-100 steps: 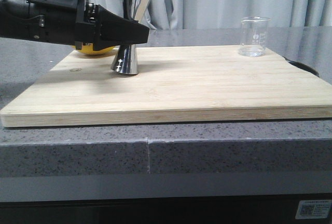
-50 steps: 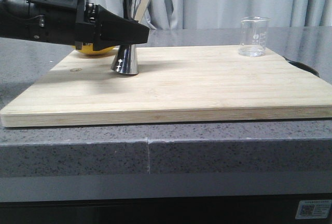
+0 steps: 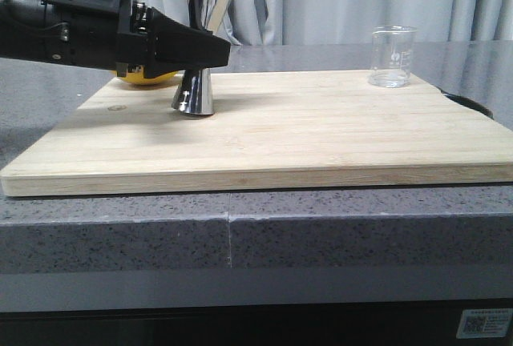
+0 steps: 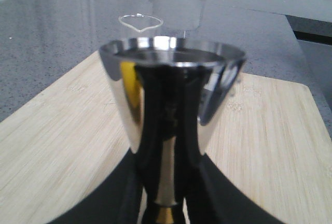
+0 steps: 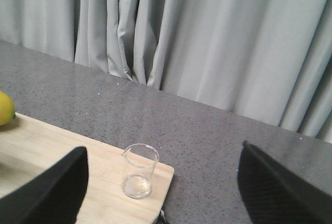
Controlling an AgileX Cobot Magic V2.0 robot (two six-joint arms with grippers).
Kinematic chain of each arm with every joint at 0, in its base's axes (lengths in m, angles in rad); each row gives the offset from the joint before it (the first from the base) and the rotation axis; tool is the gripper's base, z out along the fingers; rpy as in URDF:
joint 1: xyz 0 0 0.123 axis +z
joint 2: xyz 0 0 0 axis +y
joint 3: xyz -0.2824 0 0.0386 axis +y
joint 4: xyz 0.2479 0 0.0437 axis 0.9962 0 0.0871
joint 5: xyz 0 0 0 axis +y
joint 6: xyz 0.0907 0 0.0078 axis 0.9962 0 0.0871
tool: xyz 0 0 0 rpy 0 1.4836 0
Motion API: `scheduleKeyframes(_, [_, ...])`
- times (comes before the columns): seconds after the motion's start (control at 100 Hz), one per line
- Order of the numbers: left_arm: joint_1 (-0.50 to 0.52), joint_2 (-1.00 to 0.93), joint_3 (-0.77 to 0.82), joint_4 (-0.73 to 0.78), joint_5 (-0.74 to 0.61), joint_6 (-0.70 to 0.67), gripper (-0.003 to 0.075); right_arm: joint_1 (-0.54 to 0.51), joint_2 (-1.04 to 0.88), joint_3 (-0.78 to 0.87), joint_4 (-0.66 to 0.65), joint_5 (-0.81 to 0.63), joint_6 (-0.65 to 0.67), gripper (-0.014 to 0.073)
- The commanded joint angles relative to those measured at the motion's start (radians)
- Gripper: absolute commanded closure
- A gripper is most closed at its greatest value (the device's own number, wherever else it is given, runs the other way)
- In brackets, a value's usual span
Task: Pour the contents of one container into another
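The steel jigger (image 3: 195, 90) stands leaning on the wooden board (image 3: 280, 138) at the back left, with its gold waist band low between the fingers in the left wrist view. My left gripper (image 3: 215, 51) is shut on the jigger (image 4: 171, 94) at its waist, one black finger (image 4: 104, 203) on each side. The clear glass beaker (image 3: 393, 58) stands upright at the board's far right corner and looks empty. The right wrist view shows my right gripper (image 5: 163, 182) open, well back from the beaker (image 5: 139, 171), which sits off centre between the fingers (image 5: 52, 193). The right gripper does not show in the front view.
A yellow lemon (image 3: 144, 80) lies behind my left gripper at the board's back left; it shows as the lemon (image 5: 5, 109) in the right wrist view. The board rests on a grey stone counter (image 3: 321, 226). Grey curtains hang behind. A dark object (image 3: 473, 106) lies past the board's right edge.
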Motion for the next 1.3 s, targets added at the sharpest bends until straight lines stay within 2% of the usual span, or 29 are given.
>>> scheduleKeyframes(0.0, [0.004,-0.045,-0.027,-0.057,0.054,-0.013,0.0540,-0.005,-0.001,-0.027,0.024,0.013,-0.003,0.0062])
scheduleKeyframes(1.29, [0.004,-0.045,-0.027,-0.011,0.054,-0.020,0.0538,-0.005,-0.001,-0.027,0.024,0.013,-0.003,0.0062])
